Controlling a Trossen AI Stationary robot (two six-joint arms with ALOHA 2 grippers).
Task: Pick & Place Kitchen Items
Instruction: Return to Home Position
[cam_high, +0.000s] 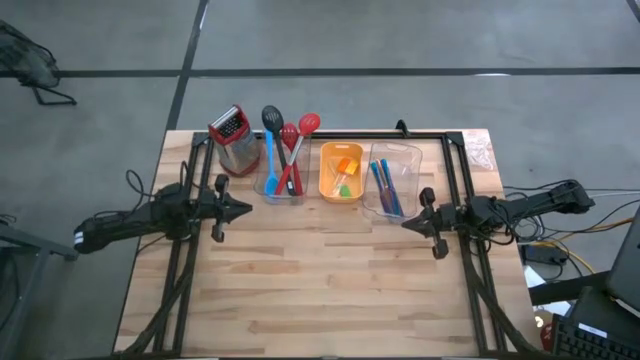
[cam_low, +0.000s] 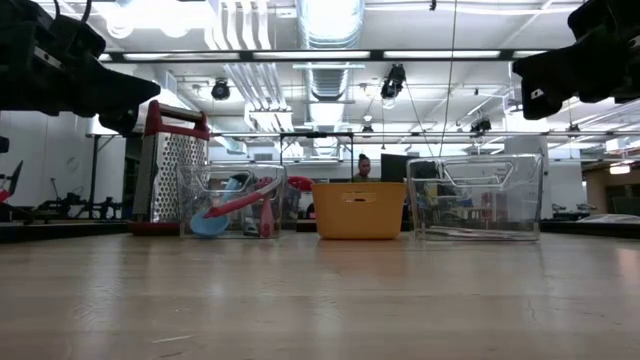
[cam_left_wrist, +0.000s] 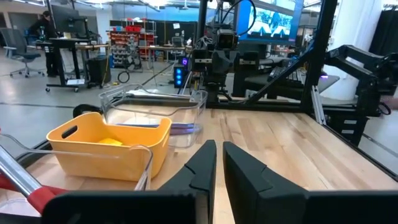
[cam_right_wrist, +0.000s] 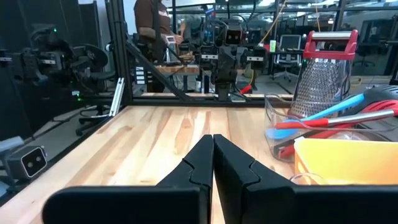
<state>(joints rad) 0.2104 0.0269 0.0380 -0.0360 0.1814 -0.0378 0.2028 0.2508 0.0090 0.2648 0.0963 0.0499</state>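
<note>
Hovering closed — left gripper (cam_high: 244, 210), right gripper (cam_high: 406, 224), spoons (cam_high: 286, 150) in clear bin (cam_high: 264, 191)

High view: I log one row along the upper edge of the table (cam_high: 330, 290). From frame left: grater (cam_high: 232, 138), then the first bin (cam_high: 268, 190) with long spoons (cam_high: 287, 150) standing in it, the middle bin (cam_high: 325, 172) holding small pieces (cam_high: 346, 168), and the third bin (cam_high: 412, 156) holding thin cutlery (cam_high: 383, 187). The left gripper (cam_high: 243, 210) is at centre left and the right gripper (cam_high: 408, 224) at centre right, both below the row.
</note>
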